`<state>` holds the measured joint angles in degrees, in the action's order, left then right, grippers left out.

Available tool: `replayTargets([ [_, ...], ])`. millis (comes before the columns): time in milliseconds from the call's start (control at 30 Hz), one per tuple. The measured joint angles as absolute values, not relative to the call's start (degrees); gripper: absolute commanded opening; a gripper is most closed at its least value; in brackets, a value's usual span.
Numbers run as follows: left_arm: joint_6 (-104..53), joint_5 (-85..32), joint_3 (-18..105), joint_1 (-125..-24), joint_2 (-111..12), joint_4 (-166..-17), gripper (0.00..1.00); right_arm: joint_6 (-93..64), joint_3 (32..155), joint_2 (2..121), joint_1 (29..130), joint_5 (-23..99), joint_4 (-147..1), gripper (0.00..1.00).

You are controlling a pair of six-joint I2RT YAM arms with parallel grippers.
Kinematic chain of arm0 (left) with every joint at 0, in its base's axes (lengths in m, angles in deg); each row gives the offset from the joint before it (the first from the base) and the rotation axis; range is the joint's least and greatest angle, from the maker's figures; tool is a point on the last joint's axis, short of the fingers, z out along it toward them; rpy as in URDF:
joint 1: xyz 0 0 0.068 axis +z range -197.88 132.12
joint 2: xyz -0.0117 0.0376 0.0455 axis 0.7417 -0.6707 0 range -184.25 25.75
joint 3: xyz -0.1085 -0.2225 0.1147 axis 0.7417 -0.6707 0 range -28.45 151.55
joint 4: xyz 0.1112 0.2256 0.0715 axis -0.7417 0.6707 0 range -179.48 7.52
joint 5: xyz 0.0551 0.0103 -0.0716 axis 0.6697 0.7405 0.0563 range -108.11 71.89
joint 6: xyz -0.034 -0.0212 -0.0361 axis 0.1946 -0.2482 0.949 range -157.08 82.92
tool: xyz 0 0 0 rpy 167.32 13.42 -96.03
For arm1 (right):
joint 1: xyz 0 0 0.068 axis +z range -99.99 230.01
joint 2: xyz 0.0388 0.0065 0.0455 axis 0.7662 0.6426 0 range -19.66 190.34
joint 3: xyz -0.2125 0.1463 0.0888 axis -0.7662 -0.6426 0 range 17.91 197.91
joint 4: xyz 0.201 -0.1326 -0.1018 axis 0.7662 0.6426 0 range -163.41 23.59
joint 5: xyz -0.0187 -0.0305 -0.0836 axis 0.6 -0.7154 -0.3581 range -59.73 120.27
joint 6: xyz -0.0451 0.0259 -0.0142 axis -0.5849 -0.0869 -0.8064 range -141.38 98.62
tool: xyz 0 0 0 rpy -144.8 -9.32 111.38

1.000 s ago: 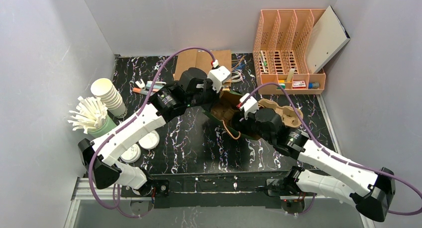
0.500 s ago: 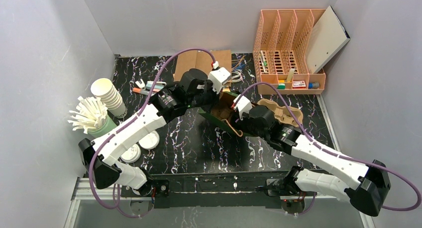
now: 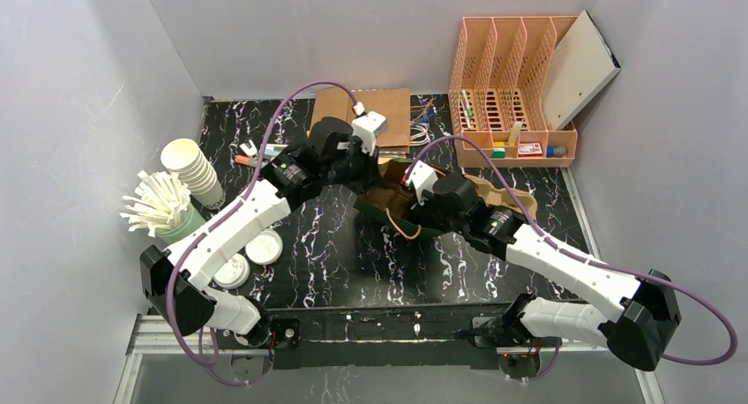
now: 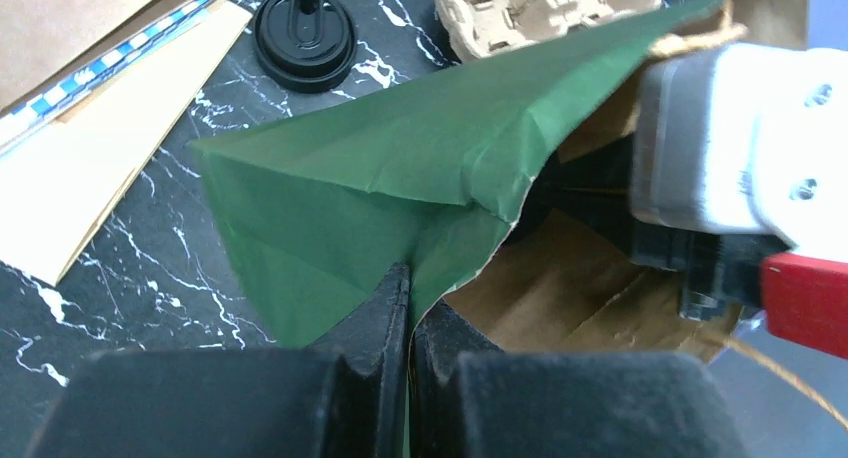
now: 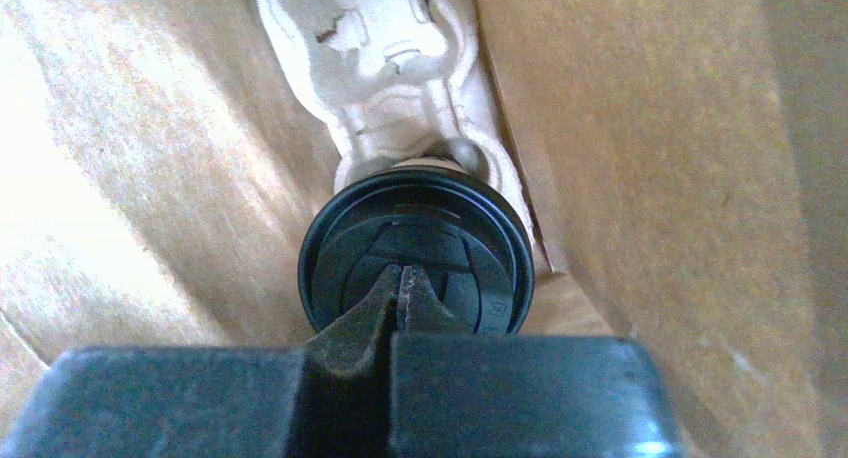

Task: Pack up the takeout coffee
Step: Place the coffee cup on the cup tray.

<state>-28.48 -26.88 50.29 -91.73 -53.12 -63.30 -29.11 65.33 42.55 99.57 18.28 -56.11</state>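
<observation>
A paper bag [image 4: 380, 168], green outside and brown inside, stands at mid-table with its mouth facing up. My left gripper [image 4: 408, 278] is shut on the bag's torn-looking rim [image 3: 381, 185], holding the mouth up. My right gripper [image 5: 400, 278] reaches deep inside the bag, jaws shut, its tips resting against the black lid [image 5: 415, 248] of a coffee cup. That cup sits in a pale pulp carrier [image 5: 375, 68] at the bag's bottom. The cup's body is hidden behind the lid.
Another pulp cup carrier [image 4: 545, 8] and a loose black lid [image 4: 305, 38] lie beyond the bag. At the left are stacked paper cups [image 3: 196, 170], white lids [image 3: 263, 247] and a green cup of stirrers [image 3: 159, 205]. A peach file rack [image 3: 512, 86] stands back right, with flat cardboard [image 3: 362, 113] to its left.
My right arm has pushed leftward, deeper into the bag. My left gripper has drawn back and left with the rim, and the bag still stands.
</observation>
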Motion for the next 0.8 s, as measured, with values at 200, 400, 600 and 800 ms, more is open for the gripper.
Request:
replayTargets([
  [200,-24.5,-31.5,49.8,-86.5,-53.1,-63.3,0.00,-29.2,70.2,45.8,99.5,19.7,-51.5,0.01],
  [400,-23.0,-35.5,51.0,-84.2,-54.7,-60.7,0.00,-29.1,74.9,48.9,99.5,20.4,-46.2,0.01],
  [600,-22.9,-39.2,59.3,-83.1,-61.7,-54.7,0.00,-29.1,78.4,51.7,99.5,21.0,-41.6,0.01],
  [800,-23.2,-38.3,60.0,-82.8,-63.0,-51.3,0.00,-28.9,80.2,53.1,99.2,21.7,-37.2,0.01],
])
